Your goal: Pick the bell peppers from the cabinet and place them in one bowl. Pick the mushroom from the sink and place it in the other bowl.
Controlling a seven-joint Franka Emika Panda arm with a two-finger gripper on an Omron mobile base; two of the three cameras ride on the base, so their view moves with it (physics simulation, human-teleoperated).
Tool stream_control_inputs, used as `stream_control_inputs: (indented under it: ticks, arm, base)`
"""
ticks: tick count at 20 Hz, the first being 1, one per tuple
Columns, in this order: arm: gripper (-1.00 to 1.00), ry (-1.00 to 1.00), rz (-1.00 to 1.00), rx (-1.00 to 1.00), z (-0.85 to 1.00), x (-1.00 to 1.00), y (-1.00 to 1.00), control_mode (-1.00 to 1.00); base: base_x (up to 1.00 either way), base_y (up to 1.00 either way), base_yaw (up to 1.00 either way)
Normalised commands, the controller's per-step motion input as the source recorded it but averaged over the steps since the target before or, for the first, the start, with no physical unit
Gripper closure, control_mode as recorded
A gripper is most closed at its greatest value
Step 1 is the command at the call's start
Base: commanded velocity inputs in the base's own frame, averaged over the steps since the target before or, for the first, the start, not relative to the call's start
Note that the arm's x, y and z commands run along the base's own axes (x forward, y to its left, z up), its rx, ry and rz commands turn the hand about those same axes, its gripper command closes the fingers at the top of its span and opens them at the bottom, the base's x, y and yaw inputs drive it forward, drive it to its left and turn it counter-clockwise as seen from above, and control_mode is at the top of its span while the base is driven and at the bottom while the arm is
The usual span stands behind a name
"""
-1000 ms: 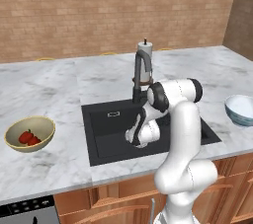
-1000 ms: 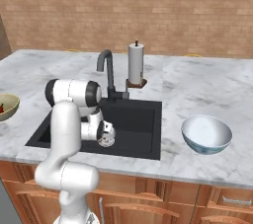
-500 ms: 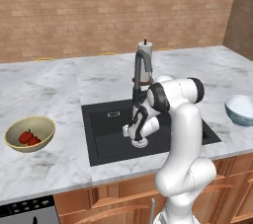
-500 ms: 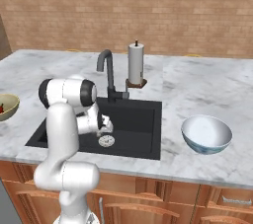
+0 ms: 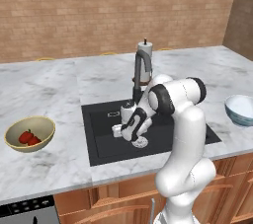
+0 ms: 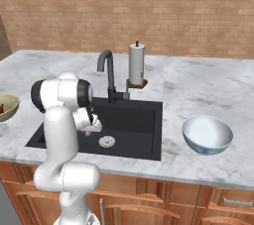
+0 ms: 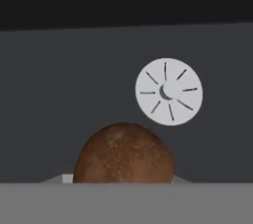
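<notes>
Down in sink (image 5: 99, 134): mushroom (image 7: 123, 153) at end effector (image 5: 118, 130).

No readable text, label, brand, number or sign appears on anything here.

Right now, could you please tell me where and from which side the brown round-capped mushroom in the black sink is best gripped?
Grip the brown round-capped mushroom across the widest part of its domed cap, coming from above, probably the only open approach given the walls of the black sink. The dome faces the hand camera, beside the round steel drain. The gripper is already down there at it; the frames do not confirm a hold.
</notes>
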Motion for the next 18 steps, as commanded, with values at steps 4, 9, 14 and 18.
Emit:
stream_control_inputs:
  ticks: [4, 9, 14, 18]
  arm:
    - [1.0, 0.04, -0.05, 0.0, 0.72, 0.0, 0.05, -1.0]
    - [1.0, 0.08, -0.04, 0.0, 0.56, -0.14, 0.07, -1.0]
    - [1.0, 0.05, -0.05, 0.05, 0.67, -0.15, -0.01, -1.0]
    - [1.0, 0.03, 0.0, 0.05, 0.6, -0.4, -0.06, -1.0]
  base:
    - [0.0, 0.0, 0.0]
    - [0.0, 0.0, 0.0]
    - [0.0, 0.0, 0.0]
    - [0.0, 0.0, 0.0]
